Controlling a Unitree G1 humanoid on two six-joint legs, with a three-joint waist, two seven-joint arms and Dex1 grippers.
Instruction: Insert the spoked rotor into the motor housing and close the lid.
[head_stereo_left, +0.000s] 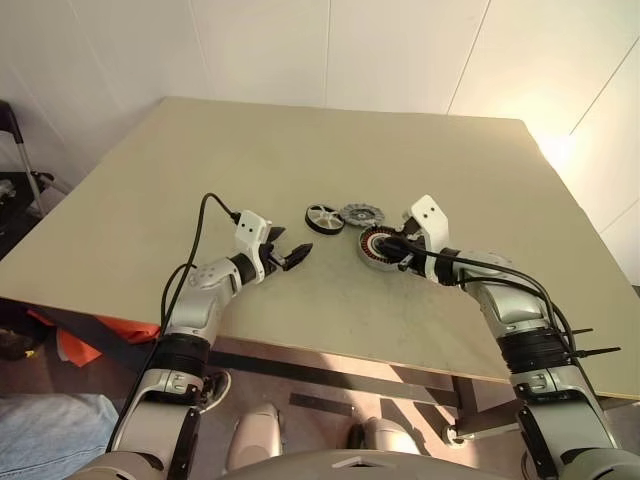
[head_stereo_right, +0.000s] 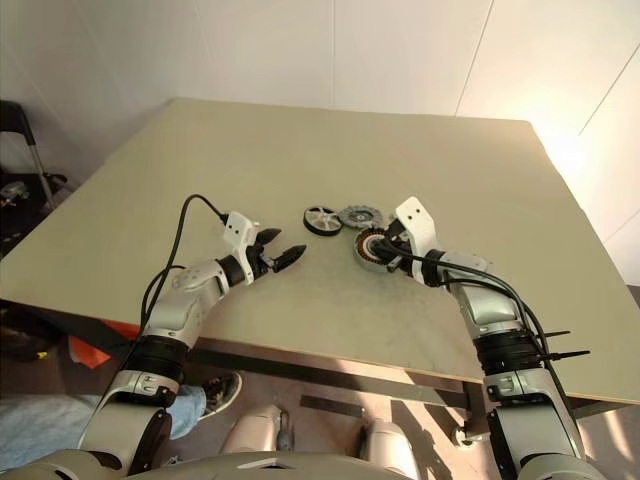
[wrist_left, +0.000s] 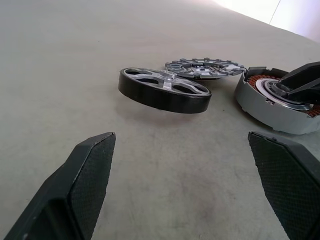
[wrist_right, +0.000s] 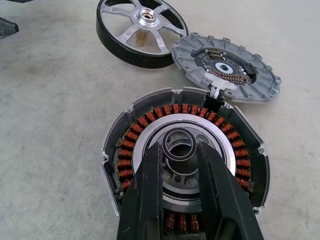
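The spoked rotor, black-rimmed with pale spokes, lies flat on the table. Touching it on the right is the lid, a grey ribbed disc. Just in front of the lid sits the motor housing, silver-rimmed with copper windings. My right gripper points down into the housing's dark centre, and its fingers stand a narrow gap apart on either side of the centre ring, with the ring gripped between them. My left gripper is wide open and empty, low over the table a short way to the left of the rotor.
The parts lie mid-table, towards the front edge of the beige table. A person's jeans and shoe show below the front left edge, and something orange lies under it. A dark frame stands at the far left.
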